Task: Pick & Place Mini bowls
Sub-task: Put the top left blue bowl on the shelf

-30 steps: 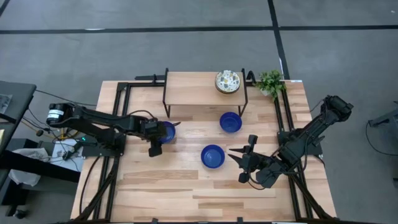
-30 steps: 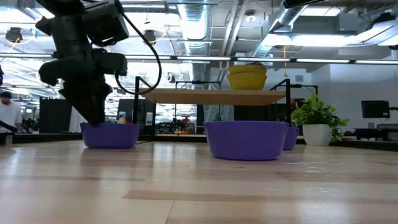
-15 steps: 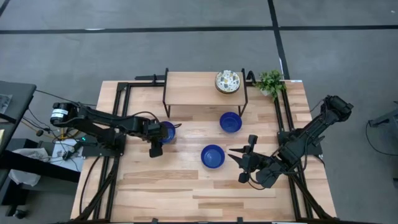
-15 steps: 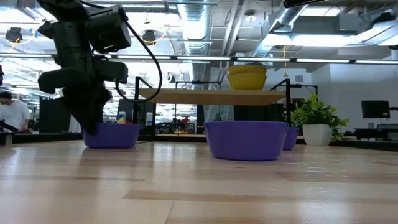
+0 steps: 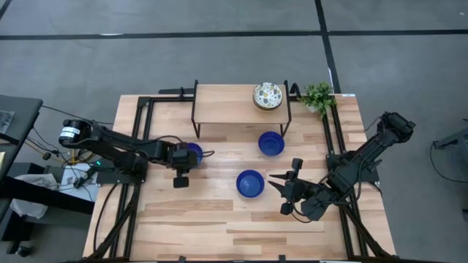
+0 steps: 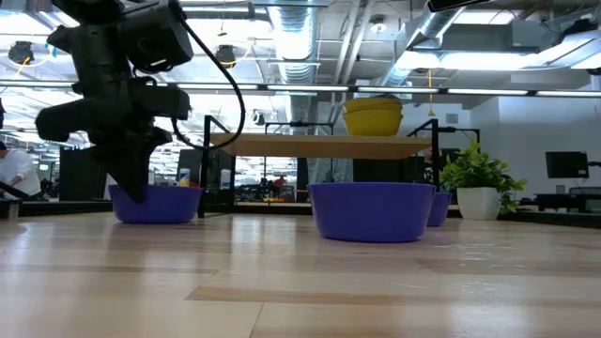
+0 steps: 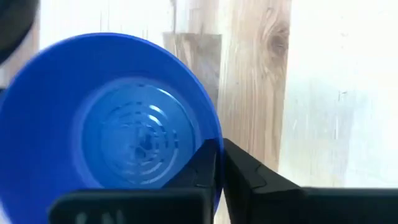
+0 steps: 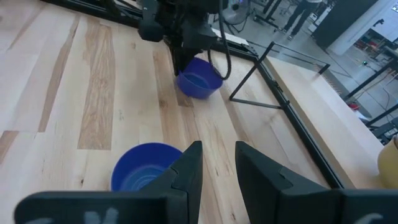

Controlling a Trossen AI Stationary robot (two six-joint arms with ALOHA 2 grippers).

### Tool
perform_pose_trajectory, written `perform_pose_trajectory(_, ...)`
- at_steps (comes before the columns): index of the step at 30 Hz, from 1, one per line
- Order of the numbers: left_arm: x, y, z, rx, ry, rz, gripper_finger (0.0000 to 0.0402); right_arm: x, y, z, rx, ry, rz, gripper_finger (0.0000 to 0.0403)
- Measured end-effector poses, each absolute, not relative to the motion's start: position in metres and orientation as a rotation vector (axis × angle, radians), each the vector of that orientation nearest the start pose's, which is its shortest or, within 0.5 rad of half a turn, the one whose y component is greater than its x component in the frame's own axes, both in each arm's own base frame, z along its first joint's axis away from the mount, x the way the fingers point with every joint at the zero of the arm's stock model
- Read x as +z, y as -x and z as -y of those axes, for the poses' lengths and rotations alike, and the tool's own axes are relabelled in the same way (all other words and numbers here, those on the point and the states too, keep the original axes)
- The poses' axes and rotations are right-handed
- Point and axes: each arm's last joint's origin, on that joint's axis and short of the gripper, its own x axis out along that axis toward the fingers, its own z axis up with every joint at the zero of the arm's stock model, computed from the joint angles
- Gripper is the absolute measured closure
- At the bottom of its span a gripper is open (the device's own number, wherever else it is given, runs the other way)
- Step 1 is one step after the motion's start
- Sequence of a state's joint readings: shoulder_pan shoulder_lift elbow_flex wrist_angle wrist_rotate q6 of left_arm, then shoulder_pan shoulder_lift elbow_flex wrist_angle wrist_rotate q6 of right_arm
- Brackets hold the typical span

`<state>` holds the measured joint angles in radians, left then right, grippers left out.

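Note:
Three glossy blue mini bowls stand on the wooden table: one at the left [image 5: 192,151], one in the middle [image 5: 250,183], one farther back [image 5: 270,143]. A patterned cream mini bowl [image 5: 268,96] sits on the raised shelf [image 5: 227,104]. My left gripper [image 7: 219,163] is shut on the left bowl [image 7: 118,124], whose base rests on the table in the low view [image 6: 155,204]. My right gripper [image 5: 287,191] hovers open to the right of the middle bowl [image 8: 142,169], with nothing between its fingers. My left gripper pinches the left bowl's rim [image 7: 217,144] on the side nearest the arm, one finger inside the bowl and one outside. The fingers come from above, pointing down. The bowl stays upright with its base on the table.
A small green plant [image 5: 319,96] in a white pot stands at the far right corner. The shelf's black legs [image 5: 196,117] stand just behind the left bowl. Black frame rails run along both table sides. Bare wood lies toward the near edge.
My left gripper has shut on the left bowl's rim. The bowl has slid a little toward the table's left edge with it, still upright on its base.

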<state>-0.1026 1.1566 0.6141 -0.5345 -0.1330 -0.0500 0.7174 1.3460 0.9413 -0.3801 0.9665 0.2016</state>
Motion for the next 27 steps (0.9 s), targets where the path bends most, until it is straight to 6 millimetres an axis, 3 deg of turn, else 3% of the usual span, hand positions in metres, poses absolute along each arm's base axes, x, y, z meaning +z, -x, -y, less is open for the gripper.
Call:
perform_pose_trajectory(13,0.191,-0.197,0.053,-0.088,-0.165,-1.024,0.0393,0.260,-0.219,-0.159,-0.285,0.391,-0.493,0.0317)
perform_pose_trajectory(27,0.248,-0.215,0.078,-0.211,-0.236,-0.824,0.0394,0.260,-0.219,-0.159,-0.286,0.390,-0.493,0.0317)
